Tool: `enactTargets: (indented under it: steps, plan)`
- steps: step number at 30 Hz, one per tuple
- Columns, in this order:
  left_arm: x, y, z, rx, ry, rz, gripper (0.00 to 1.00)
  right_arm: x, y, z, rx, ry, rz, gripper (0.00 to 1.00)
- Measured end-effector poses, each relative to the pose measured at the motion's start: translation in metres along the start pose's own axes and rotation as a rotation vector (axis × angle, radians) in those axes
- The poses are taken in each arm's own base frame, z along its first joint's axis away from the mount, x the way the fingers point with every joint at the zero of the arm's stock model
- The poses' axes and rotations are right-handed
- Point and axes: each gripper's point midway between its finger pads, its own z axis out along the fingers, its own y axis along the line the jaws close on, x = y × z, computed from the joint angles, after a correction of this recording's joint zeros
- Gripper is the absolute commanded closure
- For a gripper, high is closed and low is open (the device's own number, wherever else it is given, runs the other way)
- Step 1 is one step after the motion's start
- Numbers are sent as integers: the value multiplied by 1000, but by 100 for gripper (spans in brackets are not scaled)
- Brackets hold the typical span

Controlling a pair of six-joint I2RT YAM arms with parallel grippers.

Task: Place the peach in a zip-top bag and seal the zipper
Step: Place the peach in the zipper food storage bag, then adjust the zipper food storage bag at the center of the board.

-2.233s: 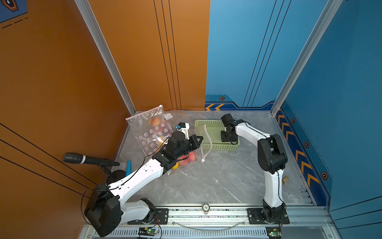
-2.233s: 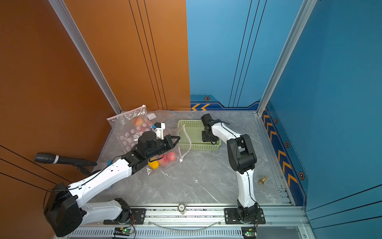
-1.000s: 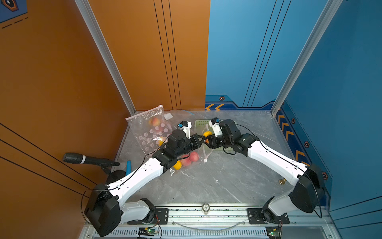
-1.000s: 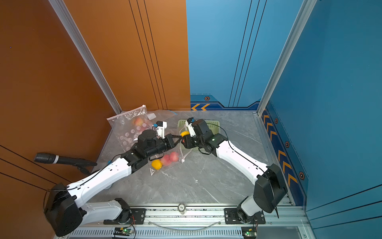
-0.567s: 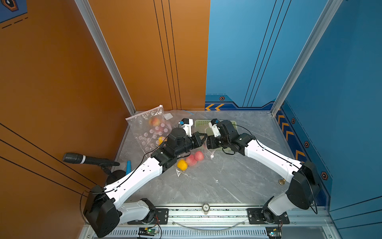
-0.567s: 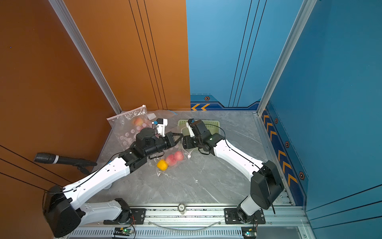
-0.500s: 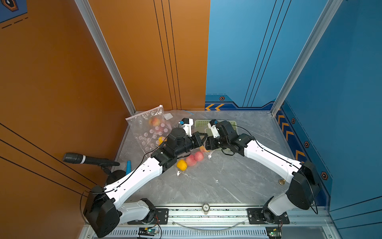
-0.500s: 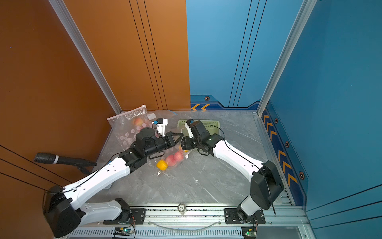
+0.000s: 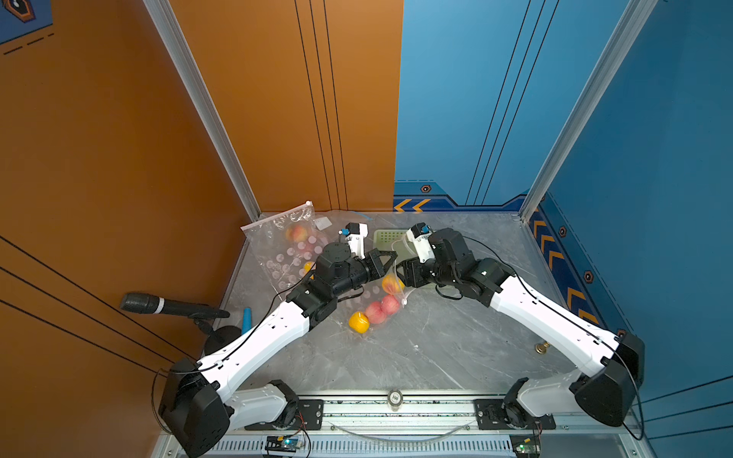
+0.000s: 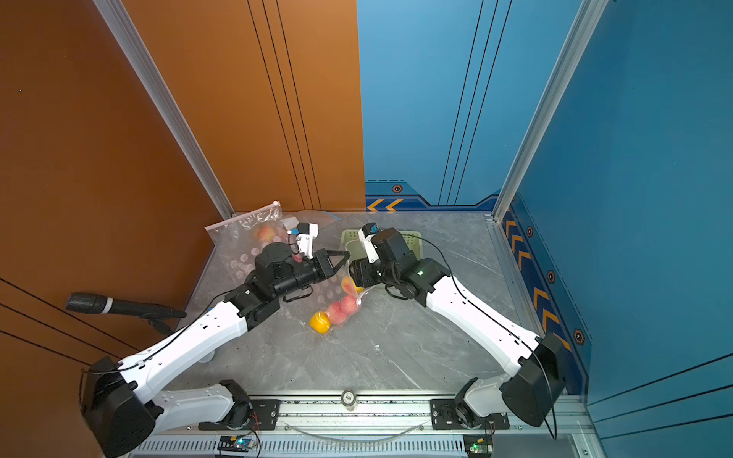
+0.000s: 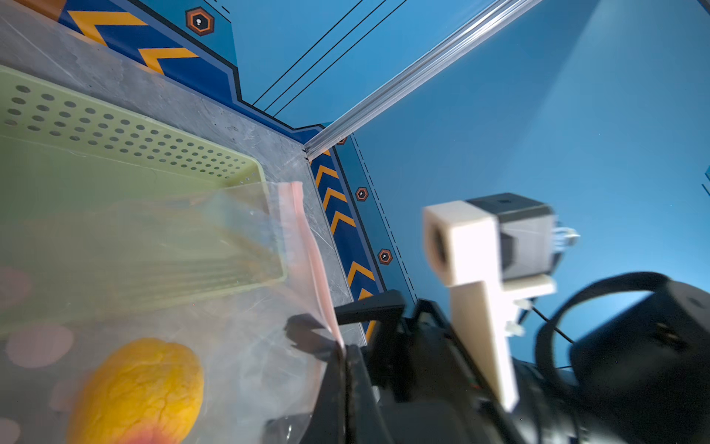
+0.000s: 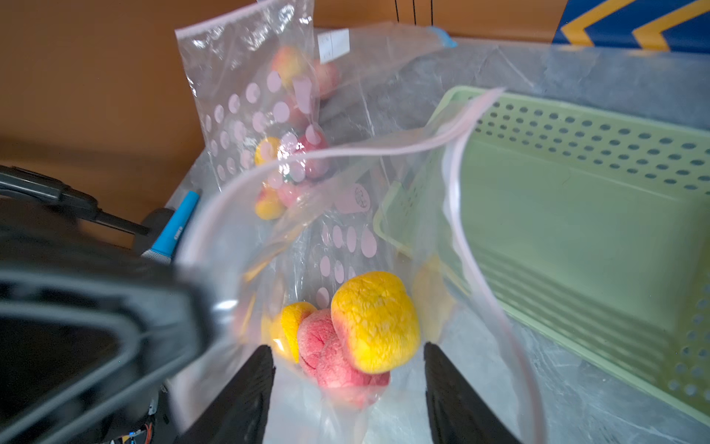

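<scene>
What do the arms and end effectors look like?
The left arm and right arm have white links, black joints and bases, a black cable along each. The left end effector and right end effector are black with tapered fingers; each wrist carries a white camera bracket.

Front rail knob (image 9: 393,395): "100", lower middle of the frame in both top views
Blue pen (image 12: 175,226): dark print, too blurred to read
White sticker (image 12: 333,42): on a clear bag (image 12: 384,57) at the back, print unreadable
Wall strip (image 9: 412,205): yellow arrow marks, no words
</scene>
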Motion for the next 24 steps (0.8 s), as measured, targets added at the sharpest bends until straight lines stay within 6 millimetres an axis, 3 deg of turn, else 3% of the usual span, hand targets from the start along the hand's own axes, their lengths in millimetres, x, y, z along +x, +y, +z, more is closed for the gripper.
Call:
enactTargets:
  steps: [3, 6, 11, 14, 24]
  plan:
    - [2, 1, 1, -1, 10, -2, 100, -12, 0, -21, 9, -57, 0, 44]
    - [5, 2, 2, 1, 23, -2, 100, -21, -16, -33, 42, -92, 29, 51]
    - [15, 5, 2, -5, 72, 10, 100, -26, -52, -37, 85, -85, 96, 52]
    - [21, 8, 1, -14, 105, 24, 100, -19, -61, -31, 68, -39, 112, 48]
    - [30, 5, -1, -3, 158, 40, 100, 10, -47, -11, -52, 85, 87, 41]
